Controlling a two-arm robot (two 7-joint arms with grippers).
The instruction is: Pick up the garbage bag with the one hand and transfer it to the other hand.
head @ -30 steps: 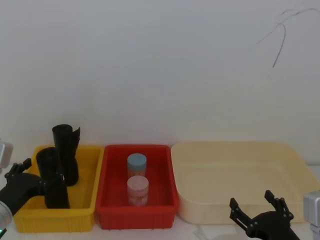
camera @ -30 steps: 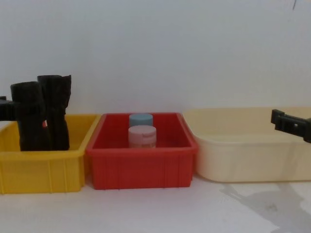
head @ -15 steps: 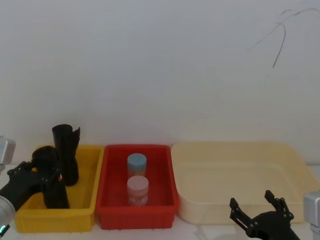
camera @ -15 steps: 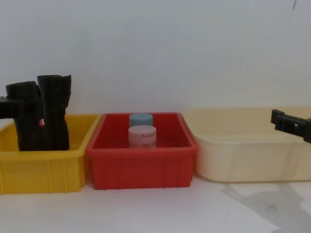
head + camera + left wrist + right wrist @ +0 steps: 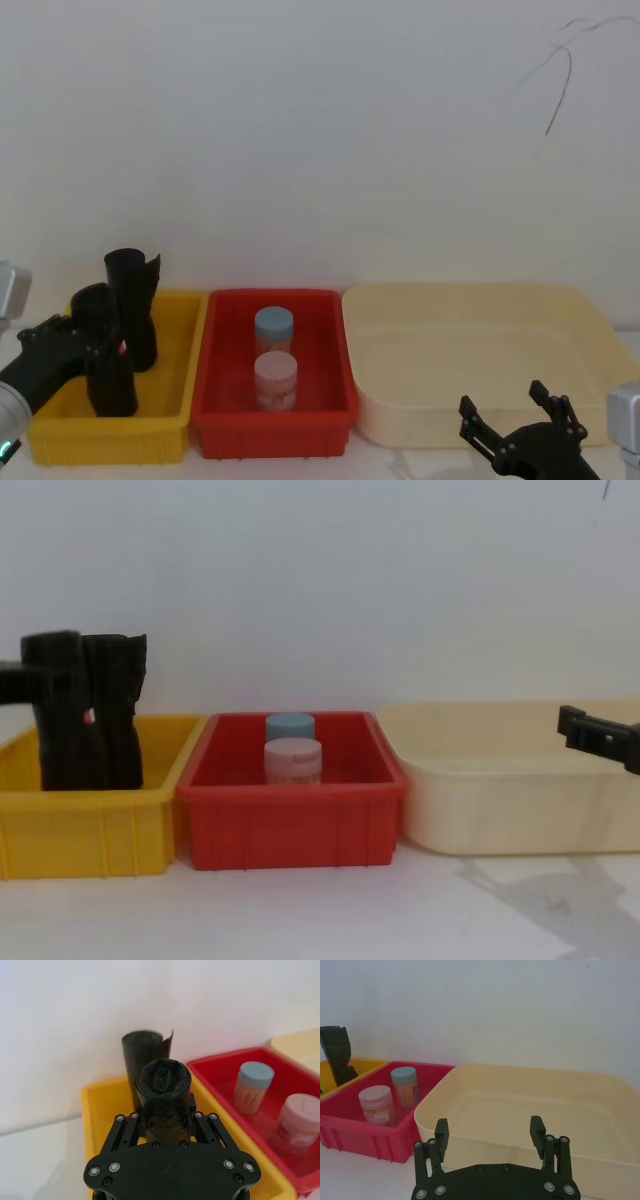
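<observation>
Inside the yellow bin [image 5: 110,440], toward its front left, the garbage bag [image 5: 108,360] stands nearly upright. Its small red mark [image 5: 88,717] faces the plain black roll [image 5: 135,300] just beside it and farther back. The left gripper [image 5: 165,1116] has its jaws pinching the bag's upper body, one finger on each side, as the left wrist view shows. A second ago the bag's top sat below the plain roll's top in the chest view; now it stands level with it or slightly above, so the lift has begun and the grip seems to be holding. The bag's foot is hidden behind the bin's front wall there, so I cannot tell whether it has left the bin floor.

The right gripper [image 5: 510,405] hangs low over the desk in front of the cream tray [image 5: 590,330], jaws spread and empty, unmoved over that second. The red bin [image 5: 340,400] with its two jars lies between the arms.

By my judgement the pick is only partly done. The bag must next rise clear of the bin and cross toward the waiting right gripper.
</observation>
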